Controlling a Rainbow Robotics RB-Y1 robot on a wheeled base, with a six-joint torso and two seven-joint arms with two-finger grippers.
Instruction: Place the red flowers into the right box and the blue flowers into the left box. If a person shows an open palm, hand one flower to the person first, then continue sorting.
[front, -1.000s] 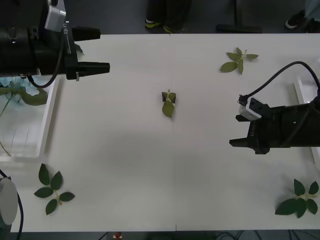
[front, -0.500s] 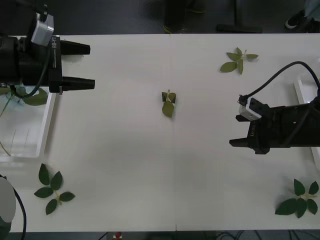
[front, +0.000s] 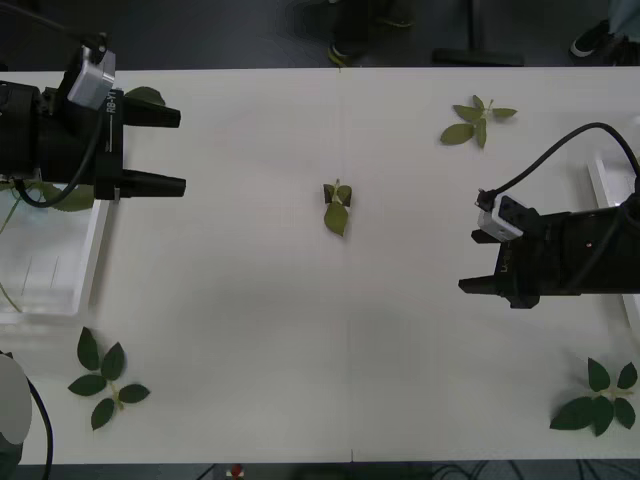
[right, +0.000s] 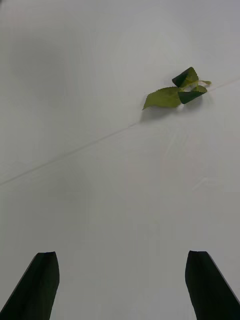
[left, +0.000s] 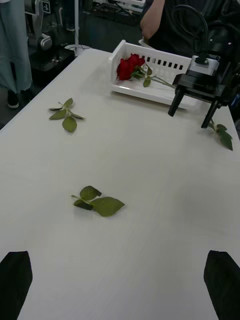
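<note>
My left gripper (front: 168, 150) hangs open at the table's left, just beside the left box (front: 98, 240); its black fingers (left: 15, 270) hold nothing. In that box lie green leaves and thin stems (front: 62, 197), and my arm hides any blue flowers. One of the red flowers (left: 129, 66) lies in the right box (left: 150, 90), whose rim (front: 603, 185) shows at the table's right edge. My right gripper (front: 472, 258) is open and empty next to that box, over bare table. It also stands in front of the box in the left wrist view (left: 194, 102).
Loose green leaf sprigs lie on the white table: one in the middle (front: 337, 207), which both wrist views show (right: 177, 92) (left: 97, 201), one at the far right (front: 476, 120), one front left (front: 102, 378) and one front right (front: 598, 400).
My left arm has drawn back toward the left box and dipped a little, uncovering a leaf behind it. The right arm has stayed still.
</note>
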